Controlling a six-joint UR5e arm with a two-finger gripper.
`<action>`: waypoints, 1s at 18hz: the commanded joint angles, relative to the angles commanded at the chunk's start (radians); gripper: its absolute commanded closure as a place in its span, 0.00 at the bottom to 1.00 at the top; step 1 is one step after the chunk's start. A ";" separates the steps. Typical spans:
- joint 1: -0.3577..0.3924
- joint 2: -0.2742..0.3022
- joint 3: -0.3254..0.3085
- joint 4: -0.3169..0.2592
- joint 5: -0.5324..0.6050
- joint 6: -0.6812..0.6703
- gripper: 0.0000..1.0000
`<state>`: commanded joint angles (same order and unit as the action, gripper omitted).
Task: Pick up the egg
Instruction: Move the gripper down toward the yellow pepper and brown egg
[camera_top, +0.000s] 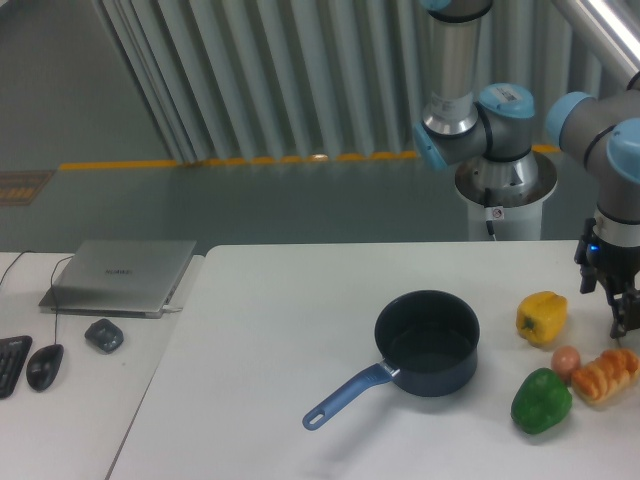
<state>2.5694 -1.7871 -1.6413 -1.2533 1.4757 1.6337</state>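
The egg (566, 359) is a small tan oval on the white table (280, 330), tucked between the yellow bell pepper (541, 317), the green pepper (541, 401) and the ridged bread roll (605, 376). My gripper (619, 322) hangs at the far right edge of the view, above the bread roll and up and to the right of the egg. Its fingers are partly cut off by the frame edge, so their spacing is unclear. Nothing appears to be held.
A dark blue saucepan (427, 343) with a blue handle pointing front-left stands left of the vegetables. On a second table to the left lie a closed laptop (120, 275), a mouse (44, 366), a small grey device (103, 335) and a keyboard corner (10, 362).
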 joint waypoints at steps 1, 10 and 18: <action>-0.005 0.011 -0.009 0.003 0.003 -0.002 0.00; -0.034 0.020 -0.098 0.017 -0.005 -0.461 0.00; -0.031 0.020 -0.118 0.086 -0.227 -0.799 0.00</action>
<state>2.5387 -1.7672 -1.7595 -1.1674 1.2487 0.8346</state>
